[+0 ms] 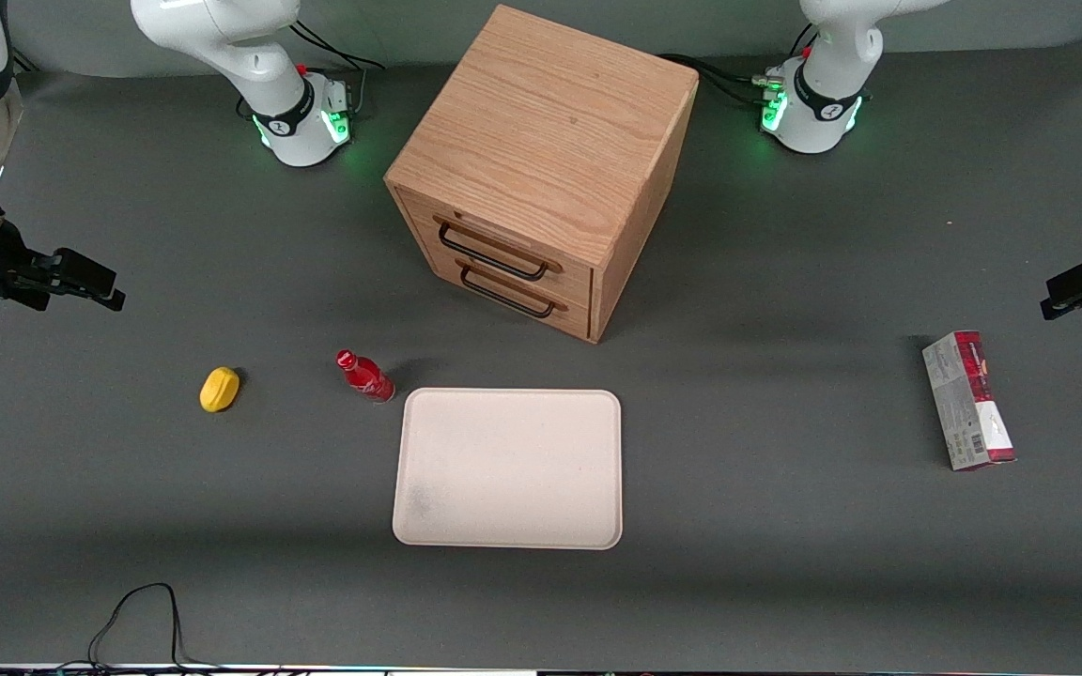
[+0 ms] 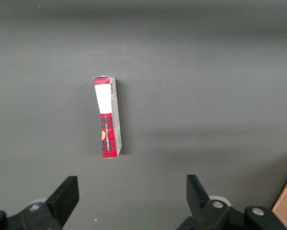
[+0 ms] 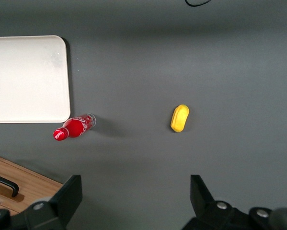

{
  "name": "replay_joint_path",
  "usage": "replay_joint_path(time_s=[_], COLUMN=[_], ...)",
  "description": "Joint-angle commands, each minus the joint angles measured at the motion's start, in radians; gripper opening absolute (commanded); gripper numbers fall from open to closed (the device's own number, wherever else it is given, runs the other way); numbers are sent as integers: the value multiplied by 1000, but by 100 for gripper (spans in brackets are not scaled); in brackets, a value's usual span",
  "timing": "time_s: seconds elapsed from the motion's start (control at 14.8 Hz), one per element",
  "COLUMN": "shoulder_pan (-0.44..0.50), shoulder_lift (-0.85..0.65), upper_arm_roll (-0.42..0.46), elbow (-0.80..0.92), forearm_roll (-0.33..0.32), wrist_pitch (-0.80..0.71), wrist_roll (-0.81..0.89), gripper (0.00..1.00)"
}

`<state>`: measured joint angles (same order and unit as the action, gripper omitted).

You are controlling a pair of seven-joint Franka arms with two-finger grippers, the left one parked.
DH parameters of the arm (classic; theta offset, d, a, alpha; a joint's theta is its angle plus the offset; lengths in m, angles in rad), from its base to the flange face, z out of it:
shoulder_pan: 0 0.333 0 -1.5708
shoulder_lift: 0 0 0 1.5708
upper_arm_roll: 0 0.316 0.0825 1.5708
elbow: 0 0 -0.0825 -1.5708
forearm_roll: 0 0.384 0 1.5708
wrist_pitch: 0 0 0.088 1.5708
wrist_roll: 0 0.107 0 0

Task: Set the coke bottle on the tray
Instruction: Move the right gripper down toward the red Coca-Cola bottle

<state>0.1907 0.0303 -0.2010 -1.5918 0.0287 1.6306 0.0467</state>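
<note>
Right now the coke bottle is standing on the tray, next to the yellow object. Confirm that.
Not quite: the coke bottle stands on the table just off the tray corner, as the front view shows. The yellow object is beside it, and the claw hangs open toward the working arm's end.

Glossy coke bottle (image 1: pixel 365 376), matt tray (image 1: pixel 507 468), wooden cabinet (image 1: pixel 541 169)
</note>
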Motion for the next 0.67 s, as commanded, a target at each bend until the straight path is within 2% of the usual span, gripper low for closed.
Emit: replay_joint_path(time_s=[0.0,0.2,0.4,0.61], shoulder_pan=[4,4,7,10], shoulder_lift=[5,5,16,31], upper_arm_roll=[0,5,64,122], elbow=[16,15,4,-43], forearm_roll=[-18,-9,-6,59], wrist_pitch=[-15,-17,-2,90], wrist_roll=[-14,2,27,41], gripper=[100,100,100,100])
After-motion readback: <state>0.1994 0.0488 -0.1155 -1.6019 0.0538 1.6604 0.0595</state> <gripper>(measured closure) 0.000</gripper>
